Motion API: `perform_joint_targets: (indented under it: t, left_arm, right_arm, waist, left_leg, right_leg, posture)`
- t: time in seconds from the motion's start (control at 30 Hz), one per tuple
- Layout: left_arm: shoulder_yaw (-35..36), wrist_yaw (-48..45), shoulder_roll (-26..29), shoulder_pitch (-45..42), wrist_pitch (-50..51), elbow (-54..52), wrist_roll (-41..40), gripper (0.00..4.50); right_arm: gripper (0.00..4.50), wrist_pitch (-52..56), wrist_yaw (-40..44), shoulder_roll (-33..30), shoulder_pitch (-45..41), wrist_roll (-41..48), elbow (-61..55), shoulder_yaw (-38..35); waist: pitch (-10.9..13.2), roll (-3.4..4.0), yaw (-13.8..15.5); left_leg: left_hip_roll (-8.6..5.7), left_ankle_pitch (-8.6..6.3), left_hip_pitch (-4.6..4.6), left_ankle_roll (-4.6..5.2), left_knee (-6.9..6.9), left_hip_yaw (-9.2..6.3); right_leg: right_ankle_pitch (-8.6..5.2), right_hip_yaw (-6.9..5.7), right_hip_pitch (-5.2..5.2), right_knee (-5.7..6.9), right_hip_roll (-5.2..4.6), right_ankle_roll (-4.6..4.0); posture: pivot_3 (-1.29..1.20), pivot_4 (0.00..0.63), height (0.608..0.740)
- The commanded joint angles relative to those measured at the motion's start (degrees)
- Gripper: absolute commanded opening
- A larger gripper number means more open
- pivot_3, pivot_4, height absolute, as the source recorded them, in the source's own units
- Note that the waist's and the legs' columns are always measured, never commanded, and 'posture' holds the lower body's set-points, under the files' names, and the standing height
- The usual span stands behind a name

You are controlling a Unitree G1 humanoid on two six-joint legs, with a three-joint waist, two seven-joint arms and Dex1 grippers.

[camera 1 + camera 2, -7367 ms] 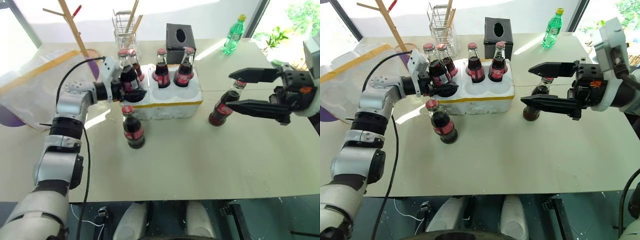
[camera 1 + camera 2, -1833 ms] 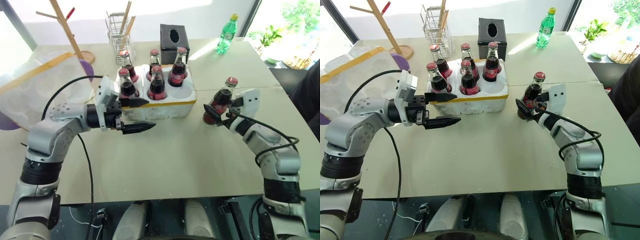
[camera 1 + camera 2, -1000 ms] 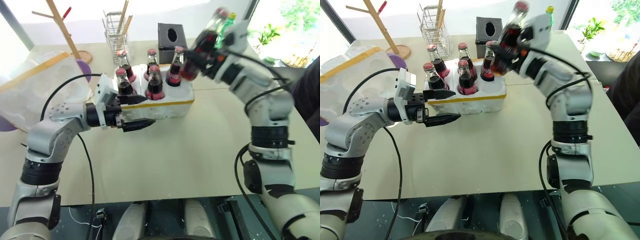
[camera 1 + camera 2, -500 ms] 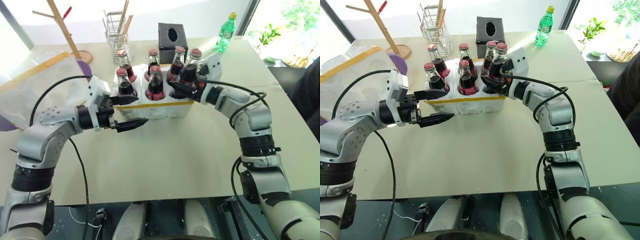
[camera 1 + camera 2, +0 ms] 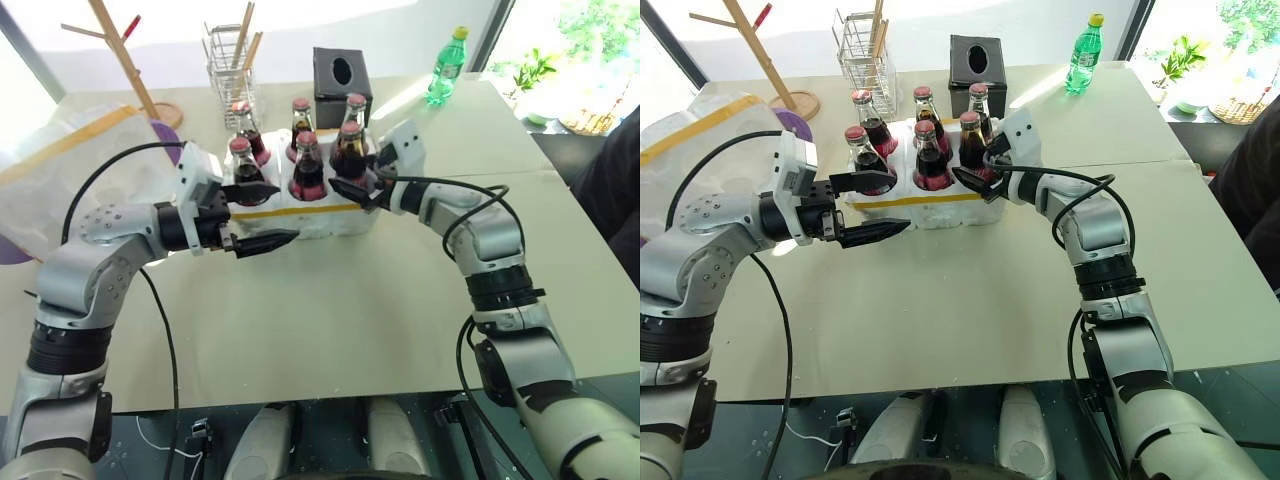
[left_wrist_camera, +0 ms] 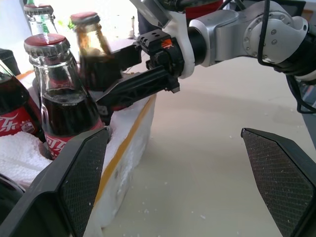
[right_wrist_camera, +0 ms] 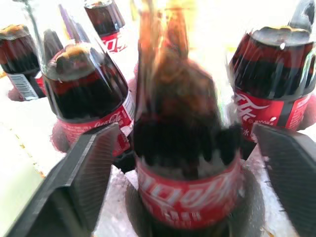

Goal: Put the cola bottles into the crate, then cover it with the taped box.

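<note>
- While our right hand [image 5: 352, 186] reaches in level from the crate's right end, its two black fingers stand spread on either side of the nearest bottle [image 5: 349, 152], apart from the glass in the right wrist view.
- That bottle sits upright in the front right hole of the crate [image 5: 305, 214], its red label [image 7: 187, 195] low between our fingers [image 7: 91, 170].
- Our left hand [image 5: 258, 216] is spread wide too, pinching nothing, level at the crate's front left corner; its upper finger lies just beside the front left bottle [image 5: 241, 164], the lower finger out over the bare counter [image 5: 350, 300].
- All six cola bottles [image 5: 916, 140] stand in the crate, two rows of three, red caps up.
- The crate, with its yellow band around the rim, rests on the counter between our two arms.
- The taped box [image 5: 70, 165] lies at the far left of the counter, well apart from the crate, a yellow band running across it.
- Behind the crate we see a wire holder [image 5: 232, 60] with wooden sticks, a black tissue box [image 5: 338, 75], and a wooden rack [image 5: 125, 50].
- A green plastic bottle [image 5: 443, 70] with a yellow cap stands far back on the right.
</note>
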Motion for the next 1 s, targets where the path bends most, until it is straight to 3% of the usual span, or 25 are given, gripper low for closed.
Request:
perform_joint_targets:
  t: [0.03, 0.23, 0.37, 0.57, 0.67, 0.73, 0.83, 1.0]
  left_arm:
    - [3.0, -1.2, 3.4, 1.2, 0.0, -1.6, -0.3, 4.5]
    - [17.7, -9.1, 19.4, 10.7, 3.6, 0.3, -2.6, 4.5]
    - [27.8, -19.3, 31.3, 20.2, -0.9, 11.1, 4.0, 4.5]
    - [32.9, -28.6, 40.8, 29.3, -17.0, 30.0, 16.3, 4.5]
    - [28.2, -26.4, 45.9, 28.7, -32.2, 45.4, 24.4, 4.5]
    - [23.3, -25.7, 47.9, 22.8, -35.7, 53.3, 25.7, 4.5]
    - [14.1, -25.4, 48.2, 8.6, -37.6, 62.1, 29.6, 4.5]
    - [-0.1, -19.8, 45.3, -14.1, -43.5, 74.5, 43.4, 4.5]
  right_arm:
    - [4.46, 4.5, 2.4, -2.8, 1.5, 3.9, -7.9, -3.5]
    - [4.46, 14.1, 10.3, -16.7, 1.2, 13.7, -19.3, -12.8]
    - [4.46, 19.1, 15.1, -24.5, 1.1, 18.9, -21.2, -16.6]
    - [4.46, 18.9, 20.8, -28.5, 2.9, 23.2, -24.7, -17.0]
    - [4.46, 18.4, 23.2, -28.9, 3.5, 25.5, -26.9, -16.7]
    - [4.46, 18.9, 25.7, -29.7, 4.0, 28.1, -28.3, -17.2]
    - [4.46, 19.9, 28.0, -30.9, 4.2, 31.2, -29.4, -17.9]
    - [4.46, 19.4, 27.4, -32.1, 4.4, 31.3, -29.0, -17.4]
  waist:
    - [0.0, 0.0, 0.1]
    - [0.1, 0.05, 0.1]
    - [0.1, 0.06, -0.1]
    - [0.1, 0.09, 0.2]
    - [0.1, 0.06, 0.3]
    - [0.1, 0.06, 0.5]
    - [0.1, 0.0, 0.9]
    - [0.0, -0.11, 0.4]
  left_leg:
    - [0.0, 0.0, -0.01, 0.0, 0.0, -0.01]
    - [0.01, -0.01, -0.1, 0.01, -0.06, -0.01]
    - [0.1, -0.11, -0.02, 0.18, -0.15, 0.05]
    - [0.16, -0.23, 0.03, 0.38, -0.17, 0.15]
    - [0.16, -0.24, 0.02, 0.39, -0.18, 0.17]
    - [0.15, -0.26, 0.01, 0.42, -0.18, 0.17]
    - [0.09, -0.28, -0.02, 0.45, -0.15, 0.16]
    - [0.09, -0.3, -0.02, 0.49, -0.05, 0.2]
  right_leg:
    - [0.0, 0.0, 0.0, 0.0, 0.0, 0.0]
    - [0.0, 0.01, -0.13, -0.02, 0.0, 0.0]
    - [-0.01, 0.01, -0.06, -0.12, 0.08, -0.02]
    - [-0.02, 0.0, -0.03, -0.12, 0.06, -0.03]
    - [-0.02, -0.01, -0.04, -0.14, 0.04, -0.02]
    - [-0.02, -0.01, -0.04, -0.15, 0.03, -0.02]
    - [-0.01, -0.07, -0.02, -0.12, -0.02, -0.01]
    - [0.0, -0.08, 0.0, -0.01, 0.0, 0.0]
  posture:
    - [0.0, 0.15, 0.74]
    - [0.0, 0.15, 0.74]
    - [0.0, 0.15, 0.74]
    - [0.0, 0.15, 0.74]
    - [0.0, 0.15, 0.74]
    - [0.0, 0.15, 0.74]
    - [0.0, 0.15, 0.74]
    - [0.0, 0.15, 0.74]
